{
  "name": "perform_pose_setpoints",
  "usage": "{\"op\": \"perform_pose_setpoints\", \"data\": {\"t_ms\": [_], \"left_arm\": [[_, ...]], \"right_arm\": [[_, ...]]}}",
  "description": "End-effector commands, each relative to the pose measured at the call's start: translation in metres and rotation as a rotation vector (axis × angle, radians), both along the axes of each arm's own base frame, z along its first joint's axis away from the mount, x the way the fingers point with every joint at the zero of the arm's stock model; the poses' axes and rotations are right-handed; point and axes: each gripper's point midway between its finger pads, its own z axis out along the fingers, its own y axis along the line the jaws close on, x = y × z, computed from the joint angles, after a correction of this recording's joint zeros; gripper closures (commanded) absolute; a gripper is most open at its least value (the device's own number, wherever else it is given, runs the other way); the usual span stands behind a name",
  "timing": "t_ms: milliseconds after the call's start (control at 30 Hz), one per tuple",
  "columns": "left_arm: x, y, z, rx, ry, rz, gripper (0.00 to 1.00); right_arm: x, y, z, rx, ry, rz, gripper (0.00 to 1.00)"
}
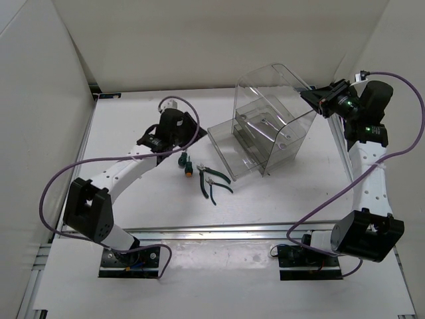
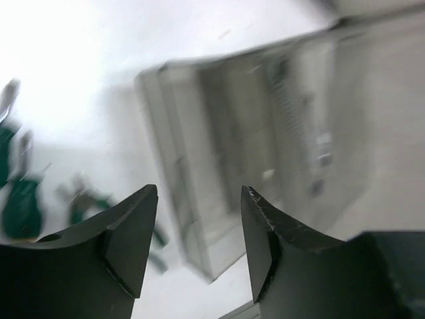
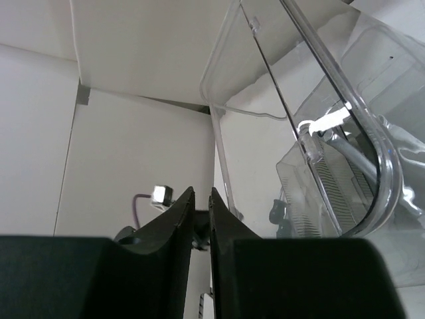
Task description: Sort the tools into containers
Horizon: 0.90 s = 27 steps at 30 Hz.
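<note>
Fingers of the left gripper [image 2: 199, 199] stand apart with nothing between them, hanging over the white table [image 1: 153, 209] near the tall clear plastic bin [image 1: 265, 143]. Over at the bin's raised lid, the right gripper [image 3: 201, 197] has its fingers almost together, nothing visible between them. Plenty left by my reckoning: the dark-green-handled pliers [image 1: 214, 181], the stubby green-handled screwdriver [image 1: 181, 159] and its orange-capped partner [image 1: 189, 168] lie on the table just beside the bin. No wrenches show on the table; whether they're inside I can't tell.
</note>
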Motion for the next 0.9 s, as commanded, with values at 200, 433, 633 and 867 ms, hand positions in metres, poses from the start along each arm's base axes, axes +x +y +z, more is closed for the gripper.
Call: {"op": "perform_pose_setpoints", "data": {"t_ms": [200, 433, 633, 867], "left_arm": [[-0.105, 0.040, -0.122, 0.405, 0.442, 0.007, 0.34], [-0.136, 0.015, -0.137, 0.367, 0.588, -0.052, 0.29], [-0.157, 0.001, -0.158, 0.396, 0.684, -0.094, 0.29], [-0.166, -0.006, -0.170, 0.430, 0.710, -0.103, 0.35]], "right_arm": [[-0.026, 0.009, 0.012, -0.024, -0.068, 0.009, 0.82], [-0.040, 0.011, 0.002, -0.024, -0.042, 0.006, 0.82], [-0.049, 0.013, 0.000, -0.028, -0.034, 0.012, 0.82], [-0.057, 0.014, 0.005, -0.045, -0.035, 0.017, 0.82]]}}
